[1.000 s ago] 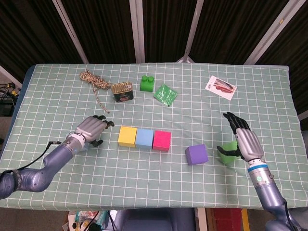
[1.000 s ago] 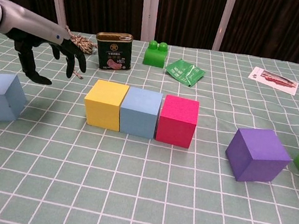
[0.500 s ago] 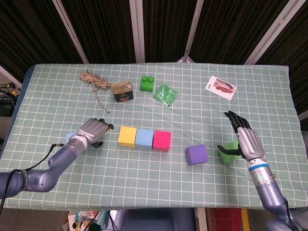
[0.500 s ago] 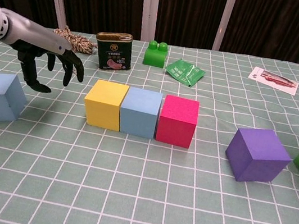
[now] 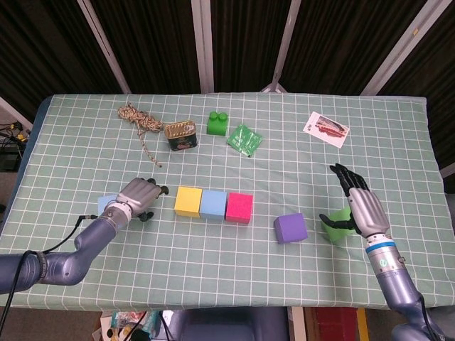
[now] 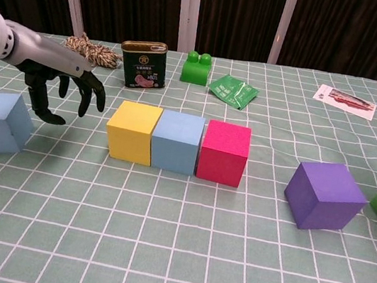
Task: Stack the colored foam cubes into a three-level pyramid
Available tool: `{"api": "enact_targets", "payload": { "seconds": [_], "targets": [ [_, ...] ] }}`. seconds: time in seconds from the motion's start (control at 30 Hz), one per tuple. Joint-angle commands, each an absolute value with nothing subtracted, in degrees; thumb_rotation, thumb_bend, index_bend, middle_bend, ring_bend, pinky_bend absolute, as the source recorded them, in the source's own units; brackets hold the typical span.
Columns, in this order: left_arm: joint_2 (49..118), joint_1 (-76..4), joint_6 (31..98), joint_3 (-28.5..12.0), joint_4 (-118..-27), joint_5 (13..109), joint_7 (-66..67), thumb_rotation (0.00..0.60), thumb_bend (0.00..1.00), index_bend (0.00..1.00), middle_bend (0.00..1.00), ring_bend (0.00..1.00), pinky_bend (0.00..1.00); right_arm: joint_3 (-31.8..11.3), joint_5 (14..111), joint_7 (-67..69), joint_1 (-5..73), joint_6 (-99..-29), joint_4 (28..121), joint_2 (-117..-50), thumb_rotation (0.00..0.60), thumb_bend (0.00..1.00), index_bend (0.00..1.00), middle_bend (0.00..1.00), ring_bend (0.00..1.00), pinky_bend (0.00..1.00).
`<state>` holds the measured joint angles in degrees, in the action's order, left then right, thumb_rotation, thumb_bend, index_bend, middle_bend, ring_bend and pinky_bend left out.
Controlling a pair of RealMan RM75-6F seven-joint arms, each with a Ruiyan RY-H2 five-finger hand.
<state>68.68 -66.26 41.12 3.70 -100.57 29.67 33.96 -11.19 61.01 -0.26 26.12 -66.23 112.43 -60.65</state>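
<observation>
From above, a yellow cube point(image 5: 188, 201), a blue cube point(image 5: 212, 205) and a pink cube point(image 5: 239, 207) sit touching in a row mid-table; a purple cube point(image 5: 290, 228) lies apart toward the right edge. The left hand point(image 5: 138, 194) hangs with fingers curled down and holds nothing, partly hiding a second light blue cube point(image 5: 106, 204). The right hand point(image 5: 359, 205) is spread, its thumb well above a green cube point(image 5: 337, 223) without gripping it. Near the far edge are a rope point(image 5: 137, 119), a tin point(image 5: 180, 135), a green brick point(image 5: 217, 123), a green packet point(image 5: 244, 138) and a card point(image 5: 326, 128).

The chest view shows the light blue cube whole, and the tin's green label, though its writing is too small to read. The right hand is almost out of frame there.
</observation>
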Motion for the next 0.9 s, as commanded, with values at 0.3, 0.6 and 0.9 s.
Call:
{"api": "enact_targets", "payload": {
  "seconds": [0.3,0.6,0.9],
  "targets": [
    [70.2,-68.4,41.1,4.3,-100.7,29.0,34.3,0.6,0.49,0.23,0.31,0.16,0.27,-11.7,61.2,0.2,25.6,-66.4,112.6,-60.4,0.6,0.25,0.0,0.0,0.0,0.0],
    [70.4,-69.8,41.1,5.4,-101.3,27.9,34.6,0.6,0.49,0.24,0.32,0.17,0.27,-12.0,61.4,0.3,25.4,-66.3,112.8,-60.6,0.6,0.25,0.0,0.0,0.0,0.0],
    [70.6,-70.6,41.5,6.2,-102.0,27.8,34.4,0.6,0.49,0.24,0.32,0.17,0.27,-12.1,61.5,0.1,25.2,-66.2,112.8,-60.7,0.6,0.25,0.0,0.0,0.0,0.0]
  ]
}}
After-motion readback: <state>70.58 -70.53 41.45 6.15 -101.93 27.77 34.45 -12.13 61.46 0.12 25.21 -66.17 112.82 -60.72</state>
